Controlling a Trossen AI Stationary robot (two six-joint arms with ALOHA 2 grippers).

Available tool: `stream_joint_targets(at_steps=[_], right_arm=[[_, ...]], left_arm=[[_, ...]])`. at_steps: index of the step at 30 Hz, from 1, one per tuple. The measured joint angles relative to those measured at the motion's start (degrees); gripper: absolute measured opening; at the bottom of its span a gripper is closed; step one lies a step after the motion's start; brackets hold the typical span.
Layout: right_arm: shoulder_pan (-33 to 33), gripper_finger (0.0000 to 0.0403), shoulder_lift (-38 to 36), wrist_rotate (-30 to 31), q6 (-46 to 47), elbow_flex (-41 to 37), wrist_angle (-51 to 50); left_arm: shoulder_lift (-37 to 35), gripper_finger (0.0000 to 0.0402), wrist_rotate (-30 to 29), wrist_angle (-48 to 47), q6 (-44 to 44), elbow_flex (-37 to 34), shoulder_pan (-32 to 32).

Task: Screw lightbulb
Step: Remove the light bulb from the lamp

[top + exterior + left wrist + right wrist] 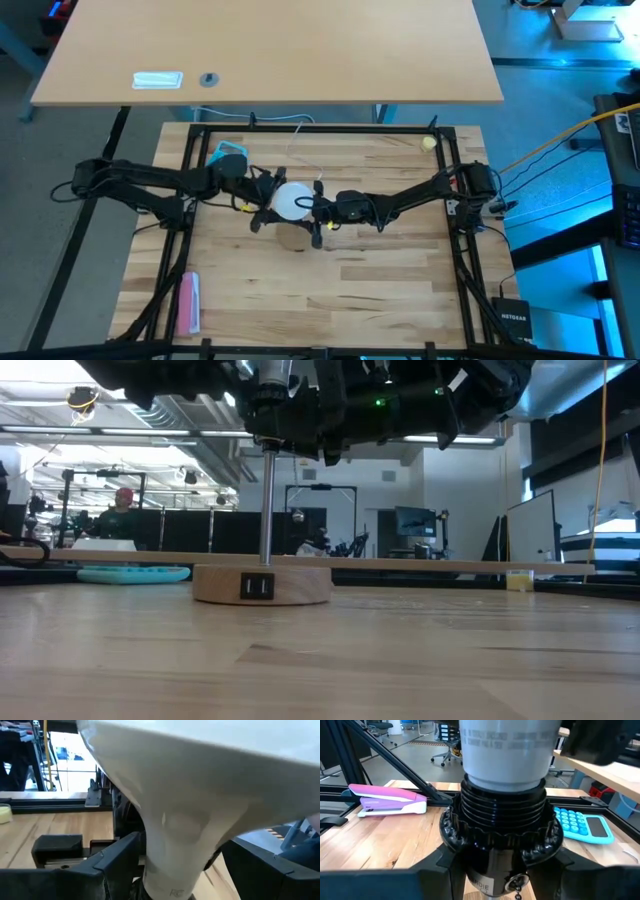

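Note:
A lamp stands at the table's middle on its round wooden disc (262, 585), with a metal pole (267, 510) rising to a black ribbed socket (502, 827). The white lightbulb (290, 200) sits upright with its neck in the socket's top (506, 757). My left gripper (175, 870) reaches in from the left and is open around the bulb. My right gripper (502, 875) reaches in from the right and is shut on the socket. Both show high over the disc in the low view. My left gripper has the bulb's tapering neck (172, 845) below the dome between its two open fingers (112, 857), not yet pinched. The fingers come in level from the table's left. The bulb stands upright, dome up, its lower end in the socket. My right gripper holds the black socket at its lower body (490, 865), under the ribbed collar, between its two fingers (420, 877). The fingers come in level from the table's right. The socket stands upright on the pole, high above the table.
A pink stapler (188, 302) lies near the front left. A blue calculator (228, 153) lies at the back left, and a small yellowish ball (429, 143) at the back right. A black frame (320, 128) borders the wooden table.

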Motion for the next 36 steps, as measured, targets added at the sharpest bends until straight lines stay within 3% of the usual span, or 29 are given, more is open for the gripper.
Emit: stream_joint_targets(at_steps=[4, 9, 12, 16, 24, 27, 31, 34, 36], right_arm=[[0.0, 0.016, 0.0, 0.03, 0.01, 0.0, -0.02], [0.0, 0.016, 0.0, 0.44, 0.17, -0.02, -0.04], [0.05, 0.016, 0.0, 1.7, 0.39, -0.02, -0.15], [0.11, 0.016, 0.0, 4.4, 2.16, -0.04, -0.43], [0.11, 0.016, 0.08, 11.5, 4.03, 0.47, -0.76], [0.13, 0.016, 0.11, 12.32, 4.56, 0.55, -0.83], [0.17, 0.016, 0.11, 12.97, 5.5, 0.51, -0.92], [0.16, 0.016, 0.11, 13.27, 5.67, 0.46, -1.05], [0.15, 0.016, 0.11, 13.0, 5.6, 0.47, -1.27]], left_arm=[[0.47, 0.0238, 0.27, -0.41, -0.06, 0.36, 0.07], [0.38, 0.0136, -1.12, -0.67, -0.24, 0.36, 0.09], [-0.03, 0.0132, -3.65, -1.64, -0.43, 0.36, -0.68], [-1.25, 0.0132, -16.3, -3.86, -1.48, 0.4, -4.73], [0.55, 0.0132, -53.85, -1.93, -5.77, 0.53, -16.97], [3.05, 0.0132, -63.46, 1.69, -8.65, 0.53, -20.13], [6.52, 0.0132, -68.71, 7.08, -10.02, 0.51, -21.45], [6.97, 0.0135, -68.37, 7.3, -8.65, 0.62, -21.4], [6.76, 0.0163, -67.82, 7.37, -7.23, 0.62, -21.4]])
